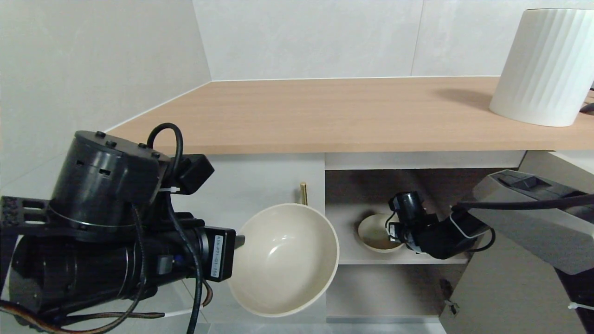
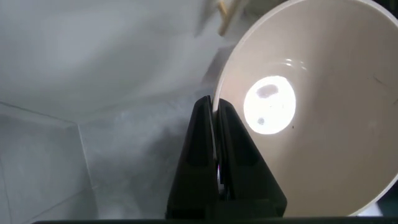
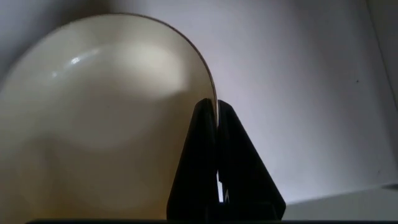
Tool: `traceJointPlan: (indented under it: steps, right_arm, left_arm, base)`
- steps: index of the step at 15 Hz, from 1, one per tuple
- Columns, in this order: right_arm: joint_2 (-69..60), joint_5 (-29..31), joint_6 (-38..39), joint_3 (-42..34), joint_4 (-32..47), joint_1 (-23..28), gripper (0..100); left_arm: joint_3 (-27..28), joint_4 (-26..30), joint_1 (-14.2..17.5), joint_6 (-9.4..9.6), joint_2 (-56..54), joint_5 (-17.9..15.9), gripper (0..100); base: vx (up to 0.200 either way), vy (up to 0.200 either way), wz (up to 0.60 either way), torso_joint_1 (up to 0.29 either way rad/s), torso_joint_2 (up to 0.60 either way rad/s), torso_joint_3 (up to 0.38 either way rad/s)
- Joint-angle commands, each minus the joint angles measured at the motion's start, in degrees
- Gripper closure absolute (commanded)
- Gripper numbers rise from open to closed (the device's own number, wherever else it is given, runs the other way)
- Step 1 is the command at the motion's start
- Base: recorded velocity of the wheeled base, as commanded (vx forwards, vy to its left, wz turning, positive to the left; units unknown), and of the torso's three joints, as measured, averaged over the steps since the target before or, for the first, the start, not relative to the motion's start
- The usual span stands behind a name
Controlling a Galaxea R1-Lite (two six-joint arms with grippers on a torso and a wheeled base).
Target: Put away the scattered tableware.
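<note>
Though both glossy: deep bowl (image 1: 287,260), small bowl (image 1: 371,234).

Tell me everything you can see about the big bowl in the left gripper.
The big bowl is cream-coloured, round and deep, smooth and glossy, maybe ceramic, with a thin rim and nothing inside. The left gripper pinches its rim, one finger inside and one outside, holding it tipped on its side, opening toward the head camera. It hangs in front of the closed cabinet door, below the wooden countertop.

Found a white ribbed container (image 1: 540,65) far right on the wooden surface (image 1: 325,111); noted a small cream bowl (image 1: 373,232) on the cabinet shelf (image 1: 345,253) below.
</note>
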State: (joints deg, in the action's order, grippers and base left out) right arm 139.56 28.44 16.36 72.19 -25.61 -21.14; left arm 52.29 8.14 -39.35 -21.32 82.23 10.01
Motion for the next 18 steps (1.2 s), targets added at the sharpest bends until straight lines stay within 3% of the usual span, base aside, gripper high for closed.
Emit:
traceJointPlan:
  steps: [1,11,12,18]
  right_arm:
    - [3.1,1.3,0.3,2.9,0.0,1.1,100]
    - [3.2,1.4,0.4,3.7,0.1,1.1,100]
    - [3.1,1.4,0.4,3.6,0.1,1.1,0]
    - [-3.6,0.4,1.7,-3.2,0.0,-0.5,0]
  left_arm:
    - [-0.4,-0.1,-1.0,1.28,3.1,0.0,100]
    - [-0.4,-0.1,-1.3,1.37,4.3,0.1,100]
    - [-0.4,-0.1,-1.3,1.37,4.3,0.1,100]
    - [-0.3,-0.2,-2.1,1.63,5.3,0.0,100]
  base:
    - [0.000,0.000,0.00,0.000,0.00,0.000]
    - [0.000,0.000,0.00,0.000,0.00,0.000]
    - [0.000,0.000,0.00,0.000,0.00,0.000]
    - [0.000,0.000,0.00,0.000,0.00,0.000]
